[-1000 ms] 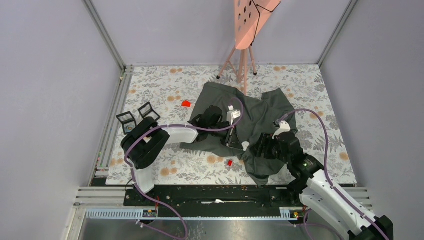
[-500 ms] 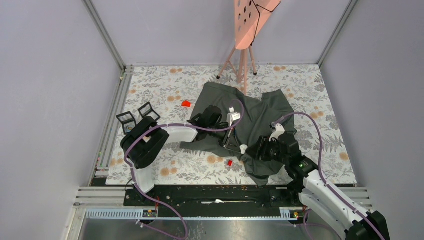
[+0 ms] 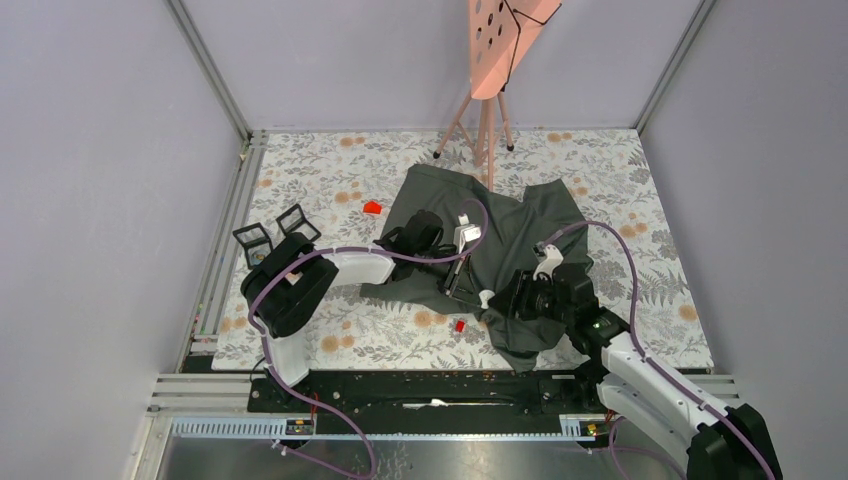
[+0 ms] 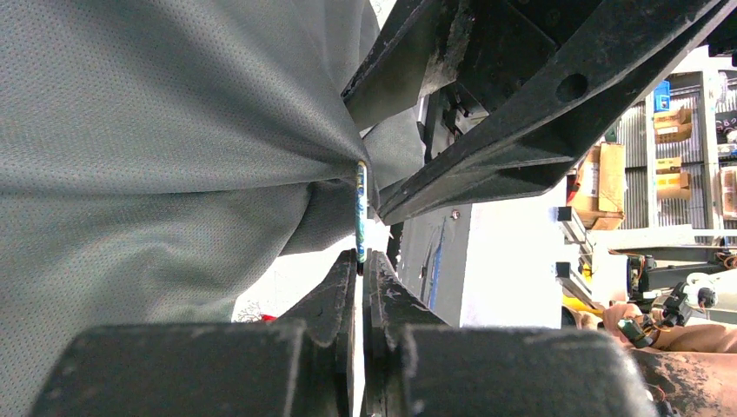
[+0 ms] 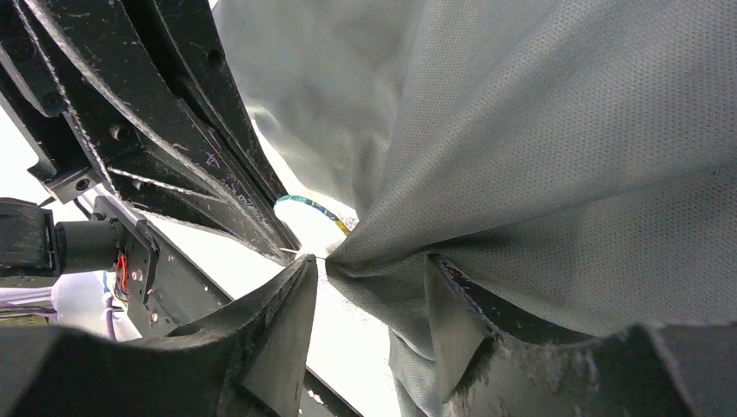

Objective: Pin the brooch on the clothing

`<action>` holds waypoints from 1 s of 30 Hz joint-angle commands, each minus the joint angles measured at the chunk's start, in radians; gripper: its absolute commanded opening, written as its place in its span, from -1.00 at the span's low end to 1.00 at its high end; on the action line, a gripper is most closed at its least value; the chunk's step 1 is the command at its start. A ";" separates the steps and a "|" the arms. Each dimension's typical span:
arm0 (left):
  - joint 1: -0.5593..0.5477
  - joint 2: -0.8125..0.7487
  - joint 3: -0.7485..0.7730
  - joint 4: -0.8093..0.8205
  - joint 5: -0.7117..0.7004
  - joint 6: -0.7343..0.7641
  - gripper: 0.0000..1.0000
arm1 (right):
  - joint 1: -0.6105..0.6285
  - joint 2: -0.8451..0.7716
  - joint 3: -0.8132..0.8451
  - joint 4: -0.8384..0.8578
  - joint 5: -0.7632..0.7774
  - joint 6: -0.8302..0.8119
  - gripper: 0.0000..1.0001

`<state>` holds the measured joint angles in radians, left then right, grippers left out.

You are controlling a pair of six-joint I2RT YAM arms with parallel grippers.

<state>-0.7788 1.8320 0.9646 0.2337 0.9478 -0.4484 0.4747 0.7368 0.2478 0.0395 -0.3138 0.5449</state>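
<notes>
At the clothing's (image 3: 520, 225) edge, our left gripper (image 4: 362, 261) pinched the brooch (image 4: 361, 208); our right gripper (image 5: 369, 265), jaws parted, straddled that edge.

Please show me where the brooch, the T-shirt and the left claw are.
brooch (image 4: 361, 208): left wrist view, its thin teal edge.
T-shirt (image 3: 530, 215): top view, bare cloth at its far side.
left claw (image 4: 361, 261): left wrist view, between its shut fingertips.

Left pincer (image 4: 361, 257) clamped shut, right pincer (image 5: 369, 265) parted, tips nearly meeting
</notes>
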 commanded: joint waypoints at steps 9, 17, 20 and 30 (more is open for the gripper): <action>-0.014 -0.019 0.034 0.047 0.075 0.028 -1.00 | -0.007 0.051 0.002 0.096 -0.017 0.030 0.05; -0.038 -0.011 0.045 0.044 0.078 0.027 -1.00 | -0.007 0.105 0.002 0.144 -0.016 0.047 -0.01; -0.040 -0.011 0.043 0.044 0.075 0.027 -1.00 | -0.006 0.104 0.000 0.149 0.009 0.053 -0.02; -0.050 -0.007 0.049 0.052 0.066 0.016 -1.00 | -0.006 0.055 -0.020 0.104 0.133 0.041 -0.06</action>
<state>-0.7948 1.8343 0.9699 0.2207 0.9268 -0.4362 0.4751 0.8059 0.2409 0.1249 -0.3042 0.6006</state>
